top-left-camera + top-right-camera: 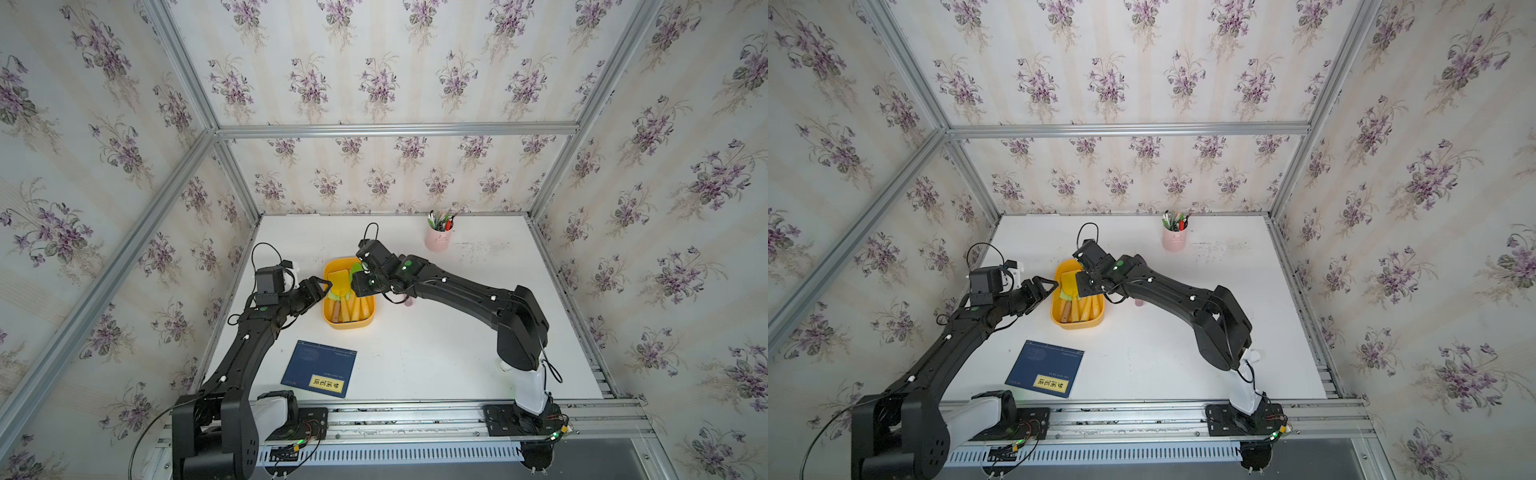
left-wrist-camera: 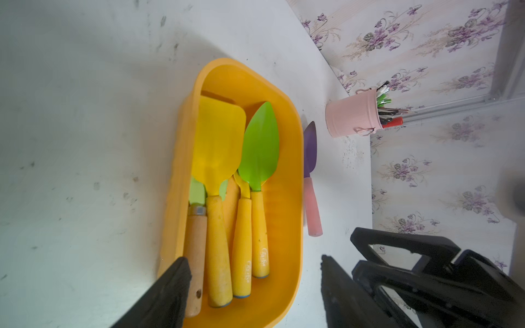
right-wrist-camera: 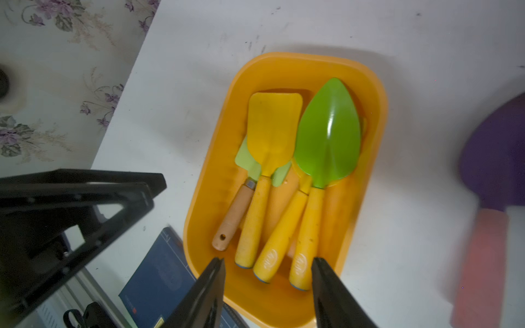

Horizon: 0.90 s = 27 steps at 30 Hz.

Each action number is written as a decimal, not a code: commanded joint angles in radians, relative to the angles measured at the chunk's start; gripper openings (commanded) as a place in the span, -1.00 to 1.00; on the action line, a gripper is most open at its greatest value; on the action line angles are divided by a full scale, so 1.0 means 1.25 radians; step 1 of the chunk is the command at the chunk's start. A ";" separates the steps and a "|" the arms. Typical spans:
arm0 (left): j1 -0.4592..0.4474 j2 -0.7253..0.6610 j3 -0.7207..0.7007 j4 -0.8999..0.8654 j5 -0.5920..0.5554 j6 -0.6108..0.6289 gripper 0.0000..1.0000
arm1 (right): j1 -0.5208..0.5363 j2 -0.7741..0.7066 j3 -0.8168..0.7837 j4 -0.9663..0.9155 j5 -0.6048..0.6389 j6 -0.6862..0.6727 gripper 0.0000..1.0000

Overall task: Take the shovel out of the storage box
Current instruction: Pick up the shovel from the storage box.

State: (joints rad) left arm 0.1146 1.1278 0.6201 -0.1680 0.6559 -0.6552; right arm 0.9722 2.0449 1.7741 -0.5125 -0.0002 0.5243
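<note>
The storage box (image 1: pixel 351 325), a shallow yellow-orange tub (image 2: pixel 288 204), sits left of the table's middle. Several shovels lie in it with their handles toward the front edge. A yellow flat-bladed shovel (image 2: pixel 217 142) (image 3: pixel 274 125) and a green pointed one (image 2: pixel 260 144) (image 3: pixel 326 136) lie on top. A purple shovel (image 2: pixel 310 147) with a pink handle lies on the table just right of the box. My left gripper (image 1: pixel 329 285) (image 2: pixel 252 258) is at the box's left rim, open and empty. My right gripper (image 1: pixel 358 289) (image 3: pixel 267 261) hangs over the box, open, nothing between its fingers.
A blue book (image 1: pixel 320 368) lies near the front edge, left of middle. A pink pen cup (image 1: pixel 439 239) stands at the back right. Flowered walls with metal posts close in the table on three sides.
</note>
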 commanded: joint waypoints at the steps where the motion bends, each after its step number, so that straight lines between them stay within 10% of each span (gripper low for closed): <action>1: 0.024 -0.015 -0.020 0.008 0.042 0.013 0.35 | 0.013 0.071 0.054 0.003 -0.055 0.017 0.06; 27: 0.073 0.024 -0.086 0.101 0.106 0.017 0.31 | 0.017 0.340 0.264 -0.069 -0.016 0.020 -0.13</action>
State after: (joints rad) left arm 0.2035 1.1622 0.5121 -0.0628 0.7704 -0.6533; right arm 0.9958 2.4588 2.0968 -0.5766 -0.0311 0.5472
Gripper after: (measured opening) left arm 0.655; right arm 0.443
